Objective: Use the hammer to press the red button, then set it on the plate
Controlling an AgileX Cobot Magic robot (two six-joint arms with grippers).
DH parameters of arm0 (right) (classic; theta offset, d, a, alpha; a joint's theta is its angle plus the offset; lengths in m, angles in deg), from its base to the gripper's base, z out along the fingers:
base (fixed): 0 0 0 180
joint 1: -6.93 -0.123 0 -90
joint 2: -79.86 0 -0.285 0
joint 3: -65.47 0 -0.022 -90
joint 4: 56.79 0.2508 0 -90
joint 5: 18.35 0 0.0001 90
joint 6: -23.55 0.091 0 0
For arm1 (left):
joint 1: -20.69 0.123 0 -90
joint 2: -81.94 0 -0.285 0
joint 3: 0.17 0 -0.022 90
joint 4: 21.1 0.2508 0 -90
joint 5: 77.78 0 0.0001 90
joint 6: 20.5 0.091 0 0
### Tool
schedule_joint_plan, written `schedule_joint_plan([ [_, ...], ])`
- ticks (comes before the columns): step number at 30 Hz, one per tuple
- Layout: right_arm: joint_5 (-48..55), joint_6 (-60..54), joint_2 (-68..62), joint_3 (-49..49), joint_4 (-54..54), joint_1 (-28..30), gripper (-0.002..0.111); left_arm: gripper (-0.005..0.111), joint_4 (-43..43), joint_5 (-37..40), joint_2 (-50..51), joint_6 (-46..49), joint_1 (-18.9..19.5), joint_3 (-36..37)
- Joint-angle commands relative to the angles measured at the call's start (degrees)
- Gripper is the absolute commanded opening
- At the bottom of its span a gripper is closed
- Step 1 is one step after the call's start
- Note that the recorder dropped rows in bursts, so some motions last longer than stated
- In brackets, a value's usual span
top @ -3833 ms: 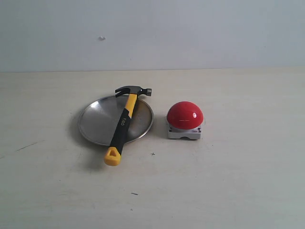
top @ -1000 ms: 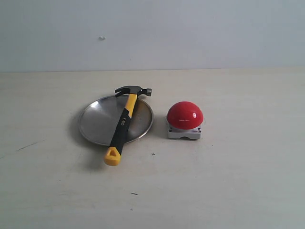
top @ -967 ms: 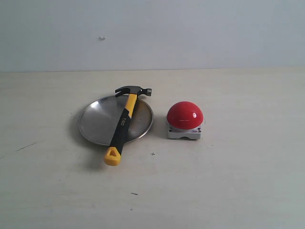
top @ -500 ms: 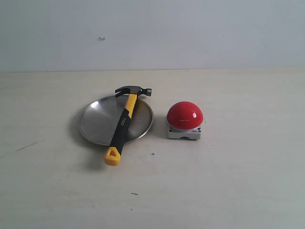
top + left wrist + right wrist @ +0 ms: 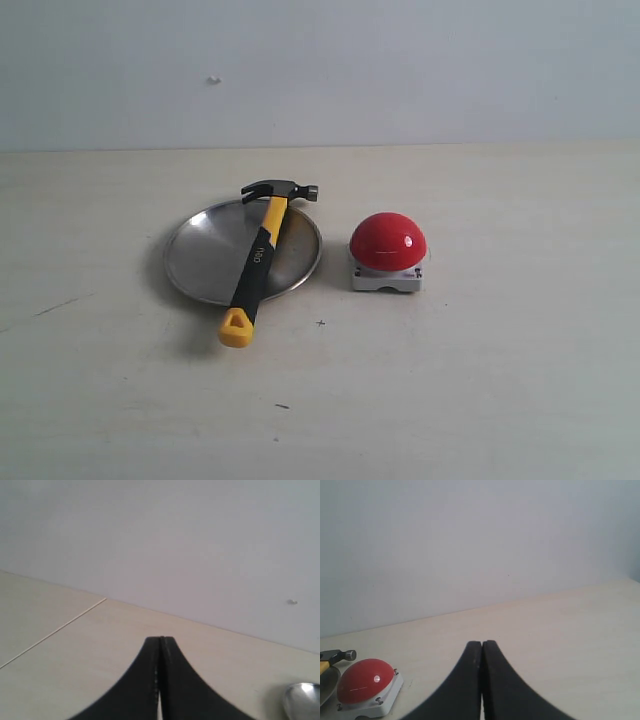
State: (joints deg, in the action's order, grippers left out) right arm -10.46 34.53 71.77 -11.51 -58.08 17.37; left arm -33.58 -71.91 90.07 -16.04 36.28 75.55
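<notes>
The hammer (image 5: 258, 262) lies across the round silver plate (image 5: 205, 258), its dark head (image 5: 279, 189) over the far rim and its yellow looped end (image 5: 236, 328) on the table in front. To the right of the plate stands the red button (image 5: 387, 242) on its grey base. Neither arm shows in the exterior view. My left gripper (image 5: 160, 641) is shut and empty, with the plate's rim (image 5: 302, 700) at the edge of its view. My right gripper (image 5: 482, 644) is shut and empty, well apart from the red button (image 5: 362, 680) and the hammer head (image 5: 340, 655).
The pale wooden table (image 5: 480, 380) runs back to a plain light wall (image 5: 400, 70). A table seam (image 5: 55, 630) shows in the left wrist view.
</notes>
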Motion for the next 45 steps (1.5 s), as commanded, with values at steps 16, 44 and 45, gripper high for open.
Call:
schedule_joint_plan([
  [16, -0.33, -0.43, 0.3, -0.23, -0.14, 0.22, 0.0, 0.0, -0.09, 0.02, -0.34, -0.25, -13.3, 0.17],
  [44, -0.33, -0.43, 0.3, -0.23, -0.14, 0.22, 0.0, 0.0, -0.09, 0.13, -0.34, -0.25, -13.29, 0.17],
  [45, -0.33, -0.43, 0.3, -0.23, -0.14, 0.22, 0.0, 0.0, -0.09, 0.13, -0.34, -0.25, -13.29, 0.17],
])
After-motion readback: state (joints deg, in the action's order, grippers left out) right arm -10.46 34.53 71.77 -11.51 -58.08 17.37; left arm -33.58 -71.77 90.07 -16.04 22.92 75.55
